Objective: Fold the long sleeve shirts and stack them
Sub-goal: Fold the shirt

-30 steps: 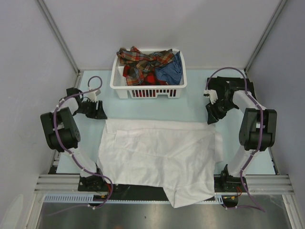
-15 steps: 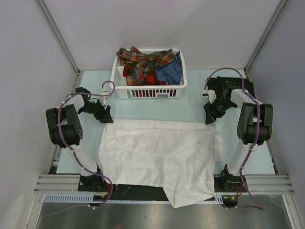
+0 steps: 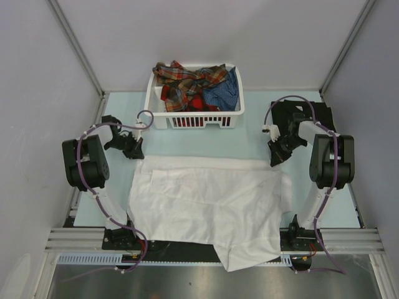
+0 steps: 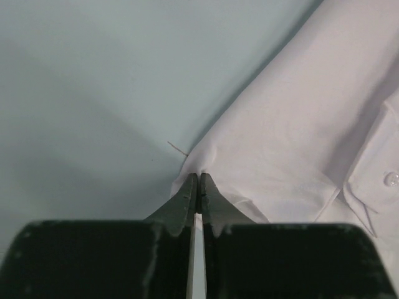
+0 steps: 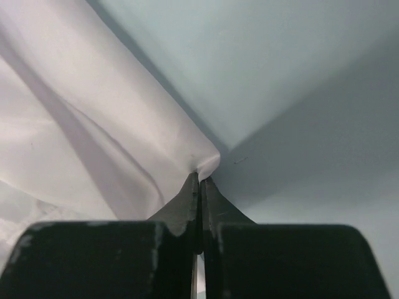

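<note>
Table (image 3: 249, 134): the white shirt (image 3: 206, 199) is spread flat across the middle between both arms, with its near right flap hanging over the front edge. The basket (image 3: 194, 118) sits at the far centre, well clear of the white shirt, holding the plaid shirts (image 3: 187, 78) and a blue shirt (image 3: 225, 93), all unfolded. There's dark cloth behind the right arm; can't tell what it is. The left gripper (image 3: 138, 152) is at the shirt's far-left corner and the right gripper (image 3: 274, 159) at the far-right corner. Both wrist views confirm the grip. On the left gripper (image 4: 197, 180) the jaws are pinched nearly together with the corner of cloth caught in the tips, and the fabric puckers right at the bite. The right gripper (image 5: 199, 177) looks the same, with its tips closed on the folded corner edge. Small stuff in the left wrist view: a button (image 4: 391, 179) on the placket at the right, and a loose thread (image 4: 177, 148) just beside the held corner. My read on the step: straightening the first shirt by pulling it fully onto the table, not folding yet, grasp made, no lift yet. The next move needs both arms to pull the far edge away from the near edge, toward the basket, at matched height and pace. That keeps the cloth taut between them and lands the edge square. Risks: both bites look shallow, so a corner could slip out, and the overhanging flap may drag.
</note>
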{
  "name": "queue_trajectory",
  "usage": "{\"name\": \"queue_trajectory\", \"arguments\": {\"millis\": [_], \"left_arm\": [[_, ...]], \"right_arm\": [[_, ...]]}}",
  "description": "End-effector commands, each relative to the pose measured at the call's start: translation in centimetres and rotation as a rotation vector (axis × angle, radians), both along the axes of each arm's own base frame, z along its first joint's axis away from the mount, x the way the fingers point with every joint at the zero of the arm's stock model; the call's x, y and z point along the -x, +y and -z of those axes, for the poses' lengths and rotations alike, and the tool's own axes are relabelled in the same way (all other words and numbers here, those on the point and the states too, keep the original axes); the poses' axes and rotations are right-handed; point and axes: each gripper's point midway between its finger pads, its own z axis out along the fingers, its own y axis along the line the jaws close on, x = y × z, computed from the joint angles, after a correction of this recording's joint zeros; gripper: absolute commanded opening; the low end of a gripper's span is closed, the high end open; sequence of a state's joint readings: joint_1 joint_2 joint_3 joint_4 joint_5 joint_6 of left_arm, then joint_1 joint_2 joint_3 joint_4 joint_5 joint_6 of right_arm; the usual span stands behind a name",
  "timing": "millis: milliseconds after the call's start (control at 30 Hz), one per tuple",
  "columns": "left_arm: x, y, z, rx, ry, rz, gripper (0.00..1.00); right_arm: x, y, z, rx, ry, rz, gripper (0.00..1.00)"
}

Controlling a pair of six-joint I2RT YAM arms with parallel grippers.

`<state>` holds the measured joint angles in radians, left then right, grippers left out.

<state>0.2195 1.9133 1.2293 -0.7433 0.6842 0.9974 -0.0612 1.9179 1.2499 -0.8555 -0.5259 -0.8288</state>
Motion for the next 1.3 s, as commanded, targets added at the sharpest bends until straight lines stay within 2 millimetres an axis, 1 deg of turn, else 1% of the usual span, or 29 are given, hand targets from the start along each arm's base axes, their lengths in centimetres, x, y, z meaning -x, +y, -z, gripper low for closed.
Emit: {"name": "queue_trajectory", "arguments": {"millis": [0, 100, 167, 200, 233, 300, 333, 400, 433, 467, 500, 533, 567, 600, 633, 667, 700, 733, 767, 833, 867, 933, 967, 1033, 1067, 1100, 1133, 1233, 1267], "left_arm": [[-2.2, 0.9, -1.3, -0.034, -0.101, -0.056, 0.02], [-4.7, 1.7, -2.6, -0.009, -0.13, -0.149, 0.0], [-6.4, 2.1, -3.1, 0.0, -0.139, -0.193, 0.0], [-7.3, 2.2, -3.3, 0.004, -0.154, -0.206, 0.0], [-7.8, 2.3, -3.5, 0.014, -0.146, -0.232, 0.0], [-9.6, 2.8, -3.7, 0.016, -0.159, -0.252, 0.0], [-10.1, 2.9, -3.8, 0.018, -0.156, -0.271, 0.0], [-11.2, 3.3, -3.8, 0.009, -0.164, -0.28, 0.0], [-11.3, 3.5, -3.8, 0.003, -0.163, -0.281, 0.0], [-11.5, 3.7, -4.0, 0.001, -0.165, -0.287, 0.03], [-11.2, 3.4, -5.1, 0.028, -0.18, -0.276, 0.23], [-10.9, 3.3, -5.9, 0.041, -0.2, -0.259, 0.33], [-9.8, 3.2, -5.8, 0.052, -0.196, -0.246, 0.38], [-9.3, 2.5, -8.4, 0.06, -0.28, -0.186, 0.45], [-8.6, 2.1, -8.9, 0.06, -0.303, -0.159, 0.48], [-7.1, 1.3, -8.7, 0.069, -0.301, -0.131, 0.5], [-6.3, 0.6, -10.5, 0.056, -0.366, -0.078, 0.53], [-5.5, -0.1, -11.0, 0.053, -0.388, -0.044, 0.54], [-3.8, -1.4, -9.9, 0.056, -0.366, 0.0, 0.57], [-2.4, -2.6, -10.7, 0.028, -0.432, 0.086, 0.6], [-1.0, -4.0, -9.5, 0.035, -0.41, 0.13, 0.61], [0.0, -6.0, -9.2, 0.016, -0.433, 0.208, 0.64], [0.8, -6.7, -8.2, 0.012, -0.42, 0.232, 0.66], [1.5, -7.9, -7.6, -0.006, -0.425, 0.287, 0.68], [2.4, -9.4, -6.7, -0.023, -0.419, 0.343, 0.68], [2.6, -10.0, -6.3, -0.039, -0.427, 0.375, 0.69], [3.1, -11.0, -5.8, -0.051, -0.426, 0.413, 0.7], [3.7, -11.9, -4.2, -0.09, -0.412, 0.472, 0.71], [3.2, -12.2, -4.0, -0.101, -0.426, 0.475, 0.72]], "right_arm": [[-3.4, -0.2, -0.5, 0.066, -0.132, 0.06, 0.0], [-6.8, -0.6, -1.3, 0.092, -0.223, 0.114, 0.0], [-9.6, -0.7, -2.6, 0.097, -0.285, 0.154, 0.0], [-10.3, -0.7, -2.1, 0.099, -0.279, 0.162, 0.0], [-11.7, -0.7, -2.9, 0.098, -0.309, 0.175, 0.0], [-13.0, -0.7, -2.3, 0.106, -0.317, 0.185, 0.0], [-14.2, -0.6, -2.9, 0.104, -0.342, 0.195, 0.0], [-15.2, -0.4, -3.0, 0.108, -0.353, 0.192, 0.0], [-15.4, -0.5, -2.3, 0.117, -0.332, 0.193, 0.02], [-15.3, -0.6, -3.2, 0.123, -0.317, 0.172, 0.23], [-15.1, -0.5, -3.4, 0.119, -0.303, 0.164, 0.36], [-14.9, -1.1, -4.4, 0.114, -0.306, 0.172, 0.43], [-14.0, -1.1, -5.1, 0.088, -0.296, 0.158, 0.51], [-13.5, -1.2, -5.9, 0.074, -0.301, 0.153, 0.54], [-13.0, -1.5, -8.0, 0.05, -0.336, 0.154, 0.54], [-12.2, -1.5, -8.7, 0.038, -0.333, 0.146, 0.55], [-11.2, -1.5, -8.7, 0.033, -0.327, 0.125, 0.55], [-10.6, -1.2, -9.3, 0.016, -0.327, 0.113, 0.55], [-9.5, -0.9, -9.6, 0.011, -0.31, 0.093, 0.55], [-8.5, -0.2, -9.6, -0.006, -0.28, 0.078, 0.55], [-8.2, 0.4, -9.1, -0.01, -0.262, 0.073, 0.55], [-8.1, 1.1, -8.4, -0.022, -0.242, 0.083, 0.53], [-7.9, 1.7, -7.9, -0.03, -0.227, 0.073, 0.53], [-7.8, 2.2, -6.4, -0.024, -0.2, 0.077, 0.52], [-7.8, 2.3, -5.9, -0.017, -0.195, 0.073, 0.52], [-7.5, 3.2, -5.0, -0.011, -0.18, 0.048, 0.52], [-7.7, 3.2, -4.4, 0.006, -0.185, 0.043, 0.52], [-8.0, 3.3, -3.2, 0.025, -0.184, 0.03, 0.54], [-8.2, 3.3, -2.9, 0.03, -0.184, 0.032, 0.54]]}}
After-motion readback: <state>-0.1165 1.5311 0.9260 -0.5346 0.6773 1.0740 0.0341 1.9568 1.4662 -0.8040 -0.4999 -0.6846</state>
